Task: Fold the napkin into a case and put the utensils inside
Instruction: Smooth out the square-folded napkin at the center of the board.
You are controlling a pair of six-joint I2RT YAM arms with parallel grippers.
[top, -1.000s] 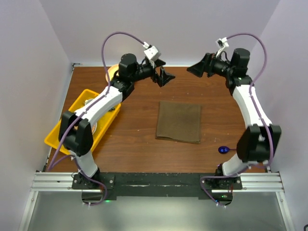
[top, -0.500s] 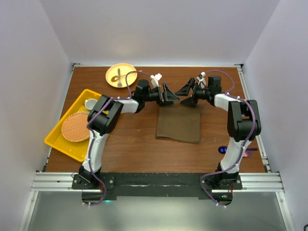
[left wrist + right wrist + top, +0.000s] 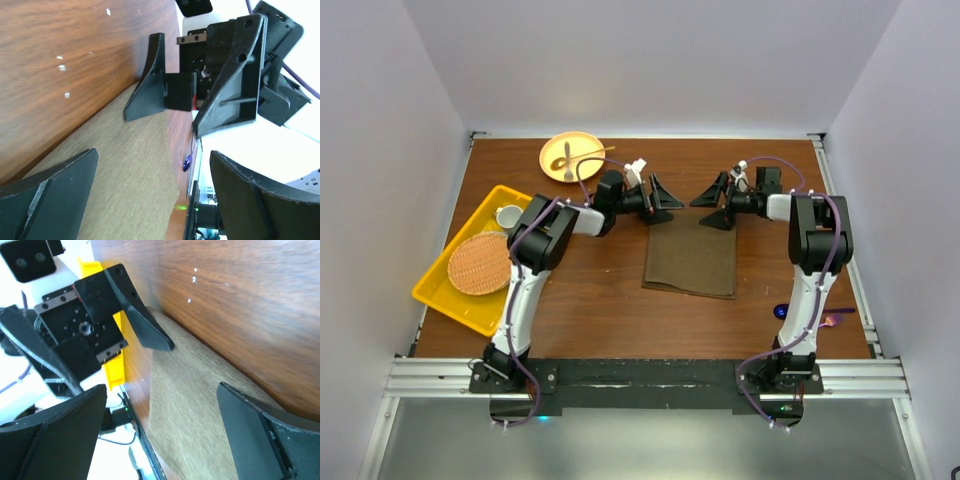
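The olive-brown napkin (image 3: 690,252) lies flat on the table as a folded rectangle. Both grippers sit low at its far edge, facing each other. My left gripper (image 3: 664,203) is open over the far left corner, and my right gripper (image 3: 711,207) is open over the far right corner. Cloth (image 3: 125,165) fills the gap between the left fingers, and cloth (image 3: 200,405) likewise shows between the right ones; neither holds anything. A glossy blue spoon (image 3: 785,311) lies near the right arm's base, and it appears in the left wrist view as the blue spoon (image 3: 187,162). More utensils (image 3: 568,156) rest on the yellow plate (image 3: 556,170).
A yellow tray (image 3: 432,290) at the left holds a round woven mat (image 3: 480,263) and a small cup (image 3: 508,215). The plate sits at the back left. Walls close in the table on three sides.
Both arms came down from a raised pose at the back to the napkin's far edge. Both grippers stayed open.
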